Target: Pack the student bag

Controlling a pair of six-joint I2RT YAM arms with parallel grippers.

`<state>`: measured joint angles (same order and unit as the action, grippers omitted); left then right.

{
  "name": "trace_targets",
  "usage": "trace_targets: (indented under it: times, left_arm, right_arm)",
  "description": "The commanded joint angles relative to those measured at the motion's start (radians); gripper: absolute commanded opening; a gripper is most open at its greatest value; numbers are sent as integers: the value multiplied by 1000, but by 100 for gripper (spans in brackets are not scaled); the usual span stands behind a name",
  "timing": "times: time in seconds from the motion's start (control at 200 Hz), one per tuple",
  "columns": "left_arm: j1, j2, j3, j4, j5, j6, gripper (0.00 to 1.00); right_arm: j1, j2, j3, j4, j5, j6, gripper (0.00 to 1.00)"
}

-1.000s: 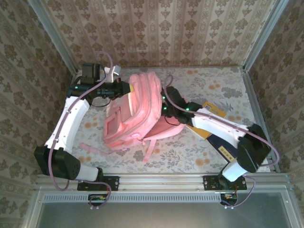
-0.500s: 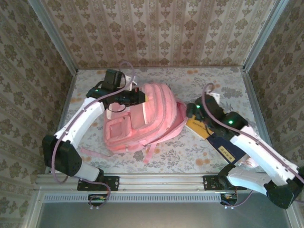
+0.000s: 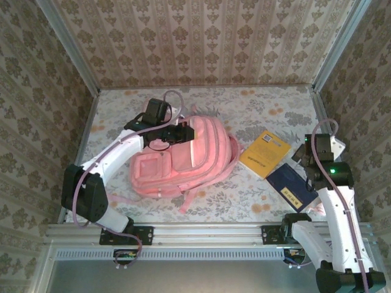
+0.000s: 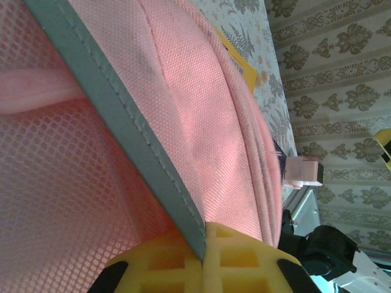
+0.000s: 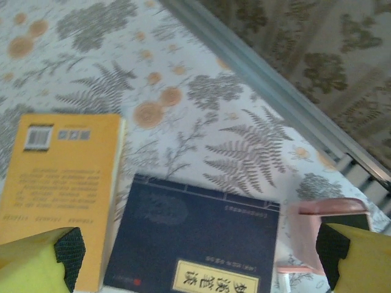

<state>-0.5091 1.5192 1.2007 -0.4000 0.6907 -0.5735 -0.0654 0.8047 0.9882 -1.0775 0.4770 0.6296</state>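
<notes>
- Floral-print cloth (image 3: 244, 104) covered the table, and patterned wallpaper panels (image 3: 201, 36) closed it in at the back and on both sides, seen from above.
- A large pink backpack (image 3: 183, 160) lay flat a little left of the table's middle. Its front pockets faced up and its pale straps trailed toward the near edge.
- The left gripper (image 3: 188, 132) sat at the far end of the backpack, clamped tight on its fabric.
- From the left wrist camera, the same gripper (image 4: 203, 253) showed its yellow fingers (image 4: 244, 262) pressed together on a grey-edged trim of the backpack (image 4: 201, 122). Pink mesh lay on one side of the trim and woven pink cloth on the other.
- A yellow book (image 3: 264, 152) lay flat just to the right of the backpack.
- A dark blue book (image 3: 292, 188) lay beside the yellow one, nearer the front right corner of the table.
- The right gripper (image 3: 303, 160) hung above the two books at the right side of the table, well apart from the backpack.
- From the right wrist camera, that gripper (image 5: 198, 247) had its jaws spread wide with nothing between them. The yellow book (image 5: 61, 177) and the blue book (image 5: 201, 232) lay side by side below.
- A small pink block (image 5: 308, 235) lay just beside the blue book, partly hidden by one finger.
</notes>
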Motion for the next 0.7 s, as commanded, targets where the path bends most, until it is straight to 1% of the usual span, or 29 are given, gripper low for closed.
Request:
trace_targets:
  times: [0.0, 0.1, 0.295, 0.325, 0.39, 0.45, 0.545, 0.695]
  left_arm:
    - [-9, 32, -10, 28, -4, -47, 0]
    - [-18, 43, -16, 51, 19, -69, 0]
    - [-21, 46, -35, 78, 29, -96, 0]
    - [-22, 47, -36, 80, 28, -96, 0]
    - [-23, 54, -41, 83, 33, -101, 0]
    - [-26, 61, -43, 90, 40, -105, 0]
    - [-32, 69, -43, 95, 45, -109, 0]
    - [-35, 68, -49, 95, 46, -105, 0]
  right_arm:
    - [-82, 8, -31, -62, 52, 89, 100]
    - [-158, 12, -79, -69, 75, 191, 100]
    - [-322, 83, -159, -50, -15, 291, 100]
    - [-335, 90, -162, -42, -21, 290, 100]
    - [-362, 102, -172, -33, 8, 285, 100]
    - [-408, 113, -188, -15, -12, 271, 100]
    - [-453, 131, -215, 22, -17, 262, 100]
    - [-585, 167, -258, 90, -108, 206, 100]
